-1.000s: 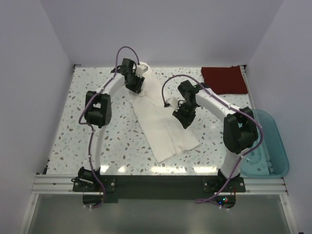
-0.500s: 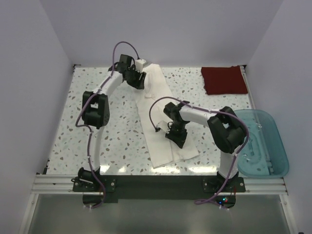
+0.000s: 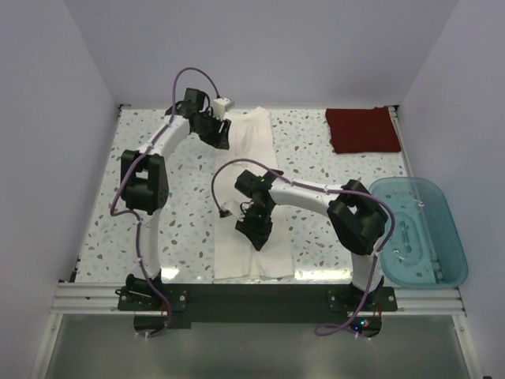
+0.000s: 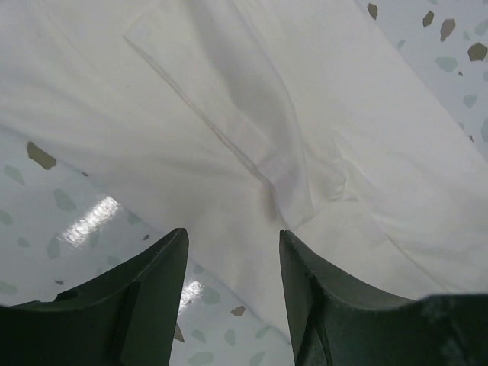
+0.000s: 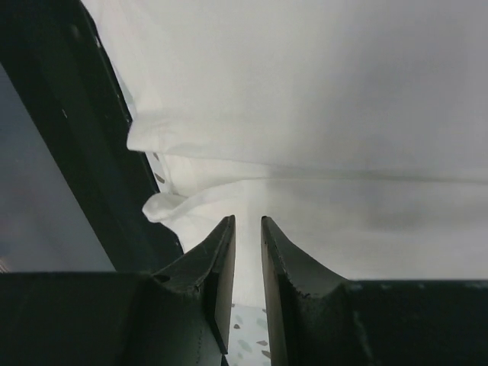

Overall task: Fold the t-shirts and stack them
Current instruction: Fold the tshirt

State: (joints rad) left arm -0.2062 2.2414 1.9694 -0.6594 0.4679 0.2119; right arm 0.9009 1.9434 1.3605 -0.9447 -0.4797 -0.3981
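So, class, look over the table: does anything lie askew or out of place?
The white t-shirt lies as a long strip, its near hem rumpled at the table's front edge. The dark red t-shirt sits neatly folded.

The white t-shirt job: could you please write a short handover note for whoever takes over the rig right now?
Left gripper: open, empty, over the far end of the white t-shirt.
Right gripper: jaws nearly together, low over the shirt's near half; I cannot tell whether cloth is pinched.
Dark red t-shirt: folded, at the far right corner of the table.
Done: the white shirt lies as a long narrow strip from the far edge to the near edge.
To do: probably fold it crosswise, then stack it with the red one.
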